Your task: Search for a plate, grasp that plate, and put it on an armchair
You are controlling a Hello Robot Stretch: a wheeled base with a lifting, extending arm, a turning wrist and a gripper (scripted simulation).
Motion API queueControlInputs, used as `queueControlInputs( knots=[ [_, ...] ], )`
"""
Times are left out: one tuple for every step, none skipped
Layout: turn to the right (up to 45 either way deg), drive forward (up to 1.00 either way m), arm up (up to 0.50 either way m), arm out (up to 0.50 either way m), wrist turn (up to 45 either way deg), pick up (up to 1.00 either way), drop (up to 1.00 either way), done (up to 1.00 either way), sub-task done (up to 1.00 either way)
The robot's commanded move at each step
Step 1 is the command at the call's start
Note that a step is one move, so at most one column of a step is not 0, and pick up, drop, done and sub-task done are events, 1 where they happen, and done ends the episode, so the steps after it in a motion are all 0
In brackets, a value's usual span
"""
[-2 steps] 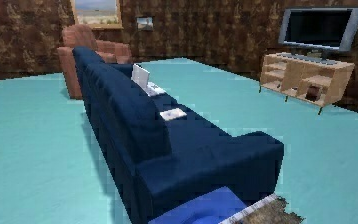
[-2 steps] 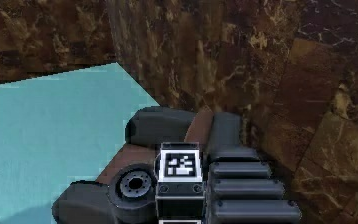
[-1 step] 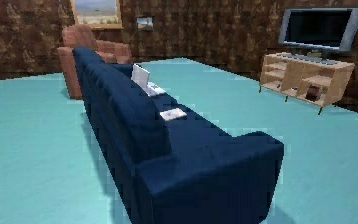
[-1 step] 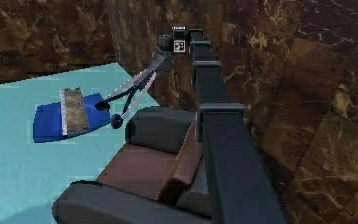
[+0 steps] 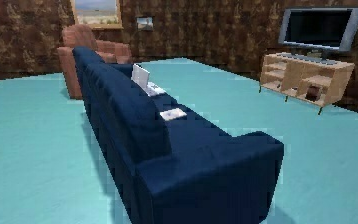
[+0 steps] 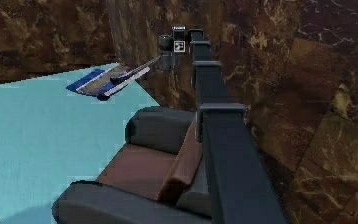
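Arm [image 6: 225, 150] = dark square segmented bar w/ white black-marked tags [image 6: 168, 43] & dark thin-fingered pincer [image 6: 132, 70].

blue sofa [image 5: 157, 130] centre, white items [image 5: 173, 114] on seat; brown armchair [image 5: 87, 45] behind; tv [image 5: 320, 28] on wooden stand [image 5: 305, 78] right.

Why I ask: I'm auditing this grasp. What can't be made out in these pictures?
- Arm side view: the blue-and-white flat thing at the fingers is too small to name as a plate.
- Arm side view: the dark armchair is cut by the bottom edge and partly behind the arm.
- Forward view: white things on the blue sofa are too small to name.
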Motion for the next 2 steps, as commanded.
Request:
queueControlInputs(
  knots=[
    [0.0, 0.0, 0.0, 0.0, 33.0, 0.0, 0.0, 0.0, 0.0],
    [0.0, 0.0, -0.46, 0.0, 0.0, 0.0, 0.0, 0.0, 0.0]
  ],
)
